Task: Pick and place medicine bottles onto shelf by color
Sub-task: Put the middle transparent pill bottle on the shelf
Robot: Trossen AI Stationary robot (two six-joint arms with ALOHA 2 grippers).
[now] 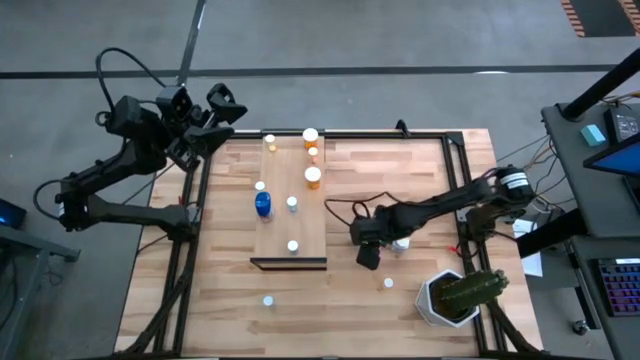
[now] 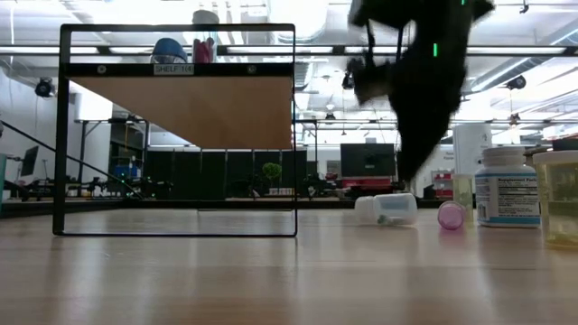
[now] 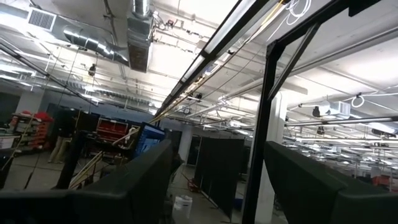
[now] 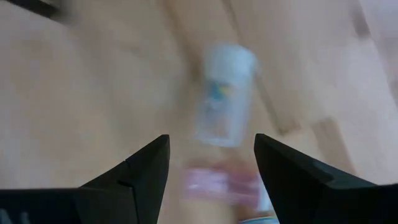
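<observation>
1. The right gripper [image 1: 368,250] hovered right of centre in the high view, fingers spread, empty.
2. A clear bottle [image 4: 222,93] lay on its side just ahead of those fingers.
3. The left gripper [image 1: 222,110] waited released at upper left, beyond the shelf [image 1: 290,215].

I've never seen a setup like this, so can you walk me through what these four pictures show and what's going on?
This is a robot with two dark jointed arms at a planked wooden table. One picture looks straight down, one looks level across the tabletop, and two come from cameras on the arms' wrists. The left gripper waits open, off the table's far left corner. The right gripper hangs open over a clear whitish bottle lying on its side, with a pink bottle close by; it holds nothing. A pale wooden shelf board already carries orange-bodied, white-capped bottles and a fat blue bottle. A white pot with a green cactus stands near the right corner.
</observation>
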